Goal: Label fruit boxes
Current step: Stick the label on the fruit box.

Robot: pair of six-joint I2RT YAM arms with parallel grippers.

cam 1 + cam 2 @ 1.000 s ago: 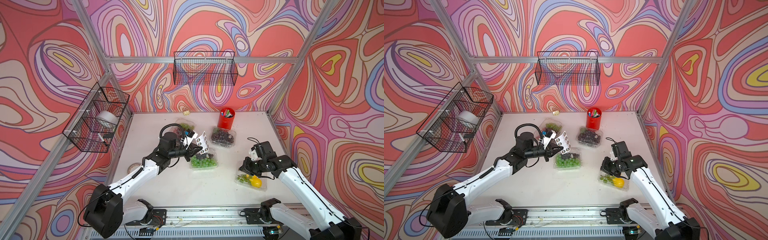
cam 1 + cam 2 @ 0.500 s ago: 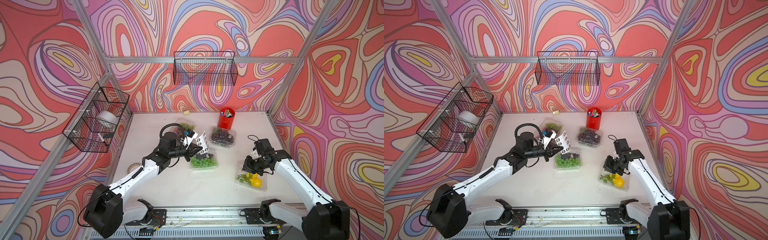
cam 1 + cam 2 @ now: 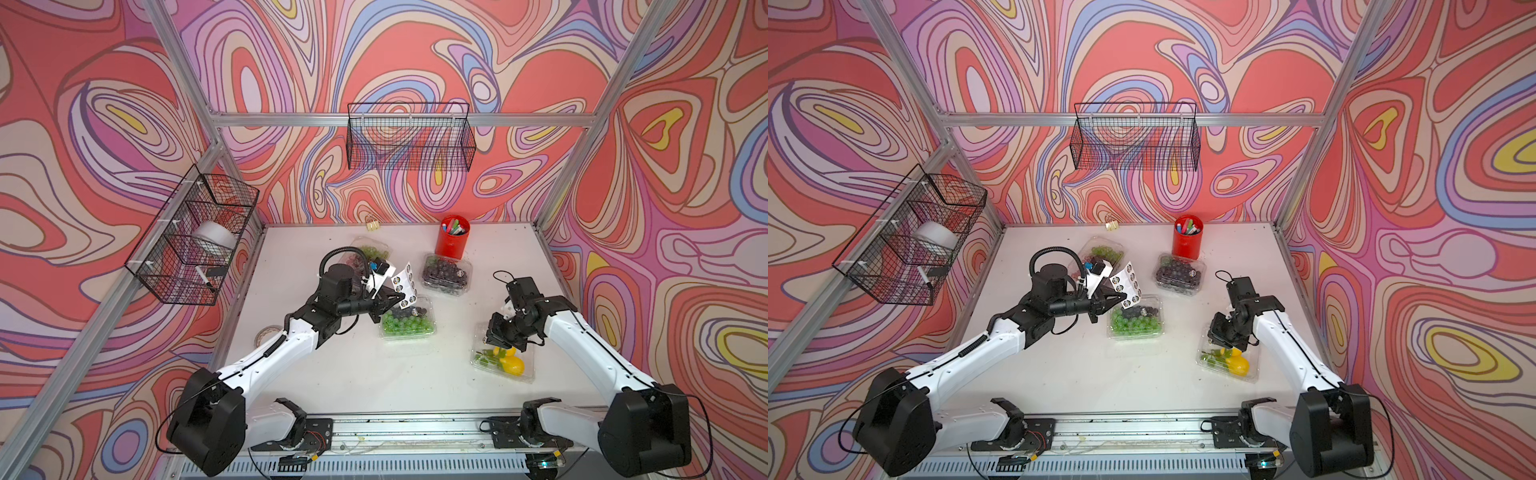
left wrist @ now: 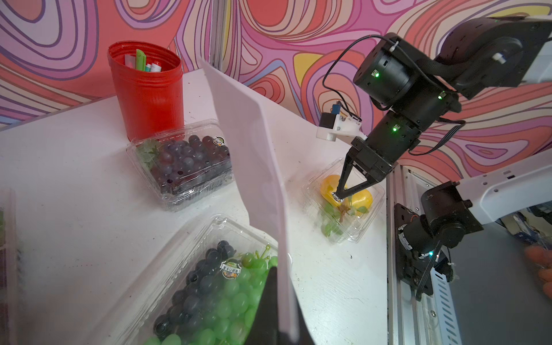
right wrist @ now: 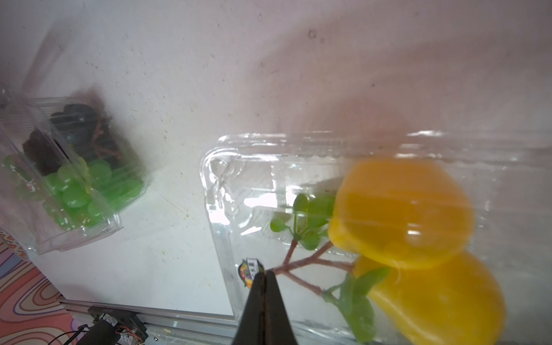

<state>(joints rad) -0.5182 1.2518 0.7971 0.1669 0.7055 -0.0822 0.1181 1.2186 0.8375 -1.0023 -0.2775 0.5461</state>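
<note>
Pressing the sticker point(image 5: 249, 267), pinched in shut right fingers point(image 5: 275, 304), gently flat onto the lemon box point(image 5: 254, 179) (well apart from the red cup point(image 4: 149, 95)) and clamping the sticker sheet point(image 4: 254, 149) in shut left fingers point(image 4: 268, 298).

The walls point(image 3: 374, 62) carry a swirl pattern of coral red, pink, purple, blue, yellow and cream bands with dark outlines. The frame point(image 3: 399, 120) is silver. The table point(image 3: 332, 374) is white. The cup point(image 3: 452, 243) is red. The lemon box point(image 3: 505, 365), clear like the other three, shows yellow fruit and green leaves. The mixed box point(image 3: 407, 322) shows green and dark grapes. The purple box point(image 3: 446, 274) shows dark purple grapes. The fourth box point(image 3: 372, 251) shows green grapes. The sheet point(image 3: 404, 284) is white with rows of round, dark-printed stickers. Both baskets point(image 3: 409, 137) point(image 3: 195, 237) are black wire. The left arm point(image 3: 270, 357) and right arm point(image 3: 582, 345) are white with black joints.
</note>
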